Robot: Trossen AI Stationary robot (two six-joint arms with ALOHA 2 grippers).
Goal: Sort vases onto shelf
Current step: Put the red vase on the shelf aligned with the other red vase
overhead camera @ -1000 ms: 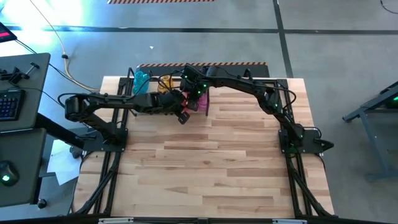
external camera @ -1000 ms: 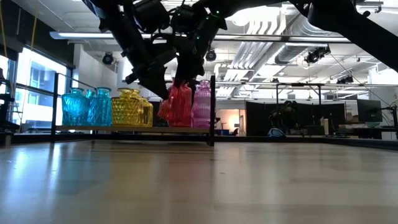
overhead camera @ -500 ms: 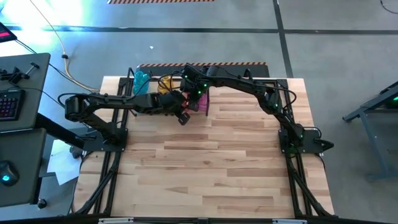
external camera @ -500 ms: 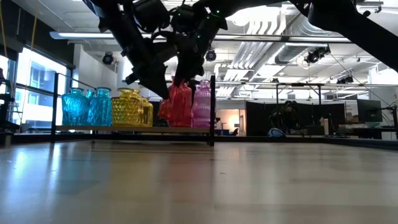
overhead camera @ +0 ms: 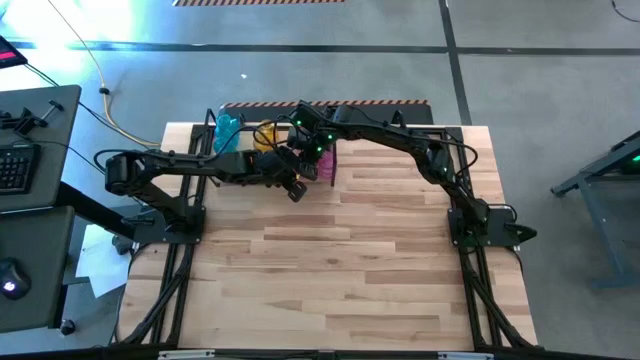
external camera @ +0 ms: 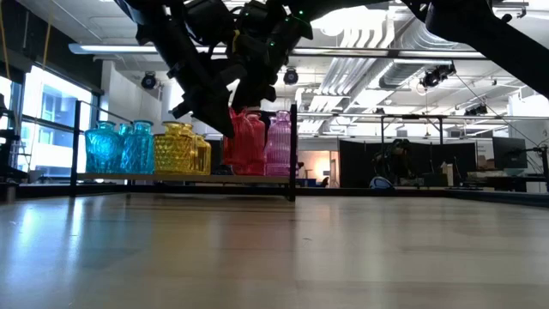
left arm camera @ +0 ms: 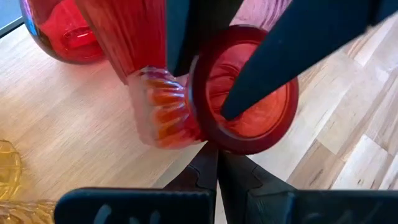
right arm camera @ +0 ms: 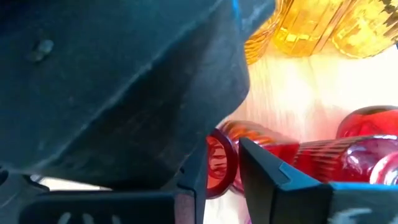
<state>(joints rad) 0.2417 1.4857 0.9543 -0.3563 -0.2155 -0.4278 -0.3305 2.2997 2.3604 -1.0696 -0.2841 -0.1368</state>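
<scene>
I read the scene at the right end of the low black-rod shelf with a pale plank base [external camera: 184, 178], at the table's far edge. Both grippers meet there over one ribbed, narrow-necked vase of translucent red glass [left arm camera: 161, 106].

The relation that matters: in the left wrist view the vase's round rim [left arm camera: 244, 93] faces the camera, so its long axis runs nearly along the left gripper's approach and tips away from upright. In the right wrist view that axis lies across the right gripper [right arm camera: 224, 165], whose two dark fingers straddle the neck just behind the rim, one finger [right arm camera: 273, 171] against the glass; I judge it to be still part open, not yet grasping the vase by the neck. The left gripper [left arm camera: 217, 168] sits just below the rim with its fingers pressed together, clenched on nothing.

In the low view the red vase [external camera: 244, 142] is beside a pink ribbed glass vase [external camera: 279, 142], with faceted amber glass vases [external camera: 180, 148] and cyan glass vases [external camera: 120, 148] farther along.

The glass is smooth, hard and fluted; I expect it to slip easily. Seating it seems to call for righting the axis before release.
</scene>
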